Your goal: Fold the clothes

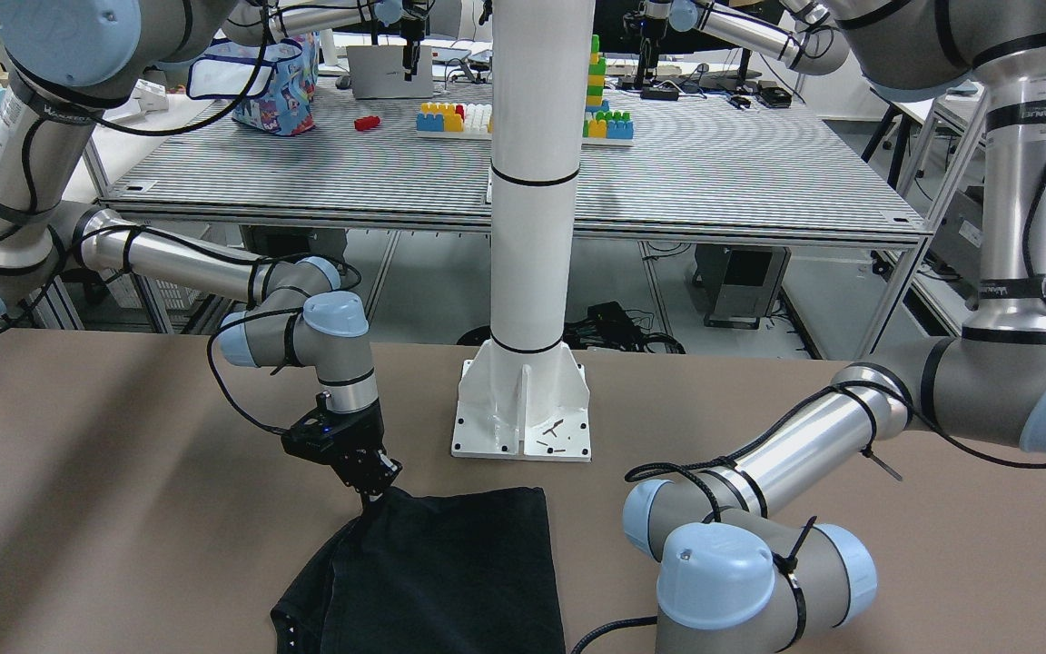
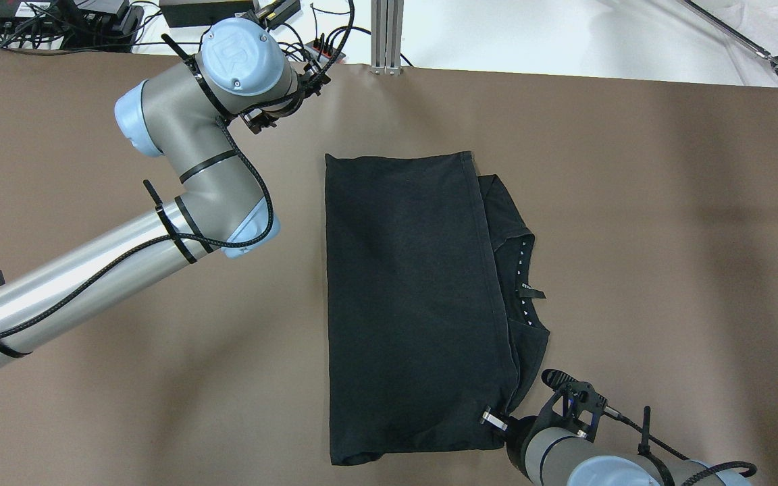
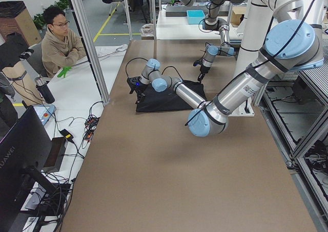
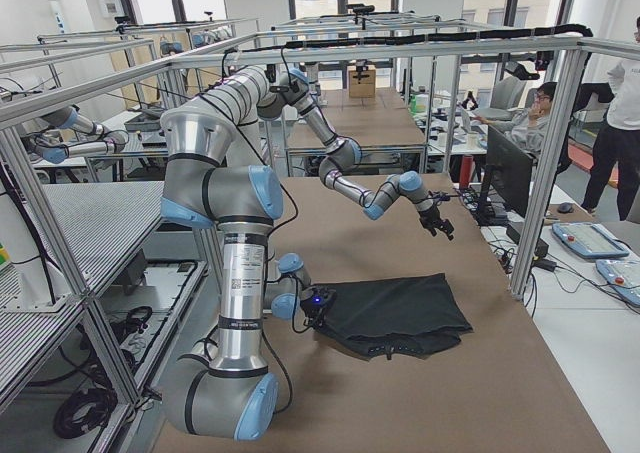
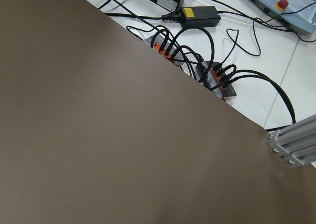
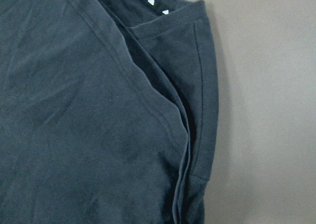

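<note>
Black clothes (image 2: 409,297) lie folded at bench (image 2: 666,270) centre; right hand (image 2: 494,420) at their 5 o'clock corner, left hand (image 4: 437,223) toward 11 o'clock, right gripper closed on the cloth, left open and empty. Recommend aligning hems before next fold

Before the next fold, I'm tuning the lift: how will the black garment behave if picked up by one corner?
Likely floppy: the black garment lies flat in thin, softly wrinkled layers, so it should drape and sag. Its stacked edges look loose and may slide apart. Pushed, it would probably bunch rather than slide whole.
</note>
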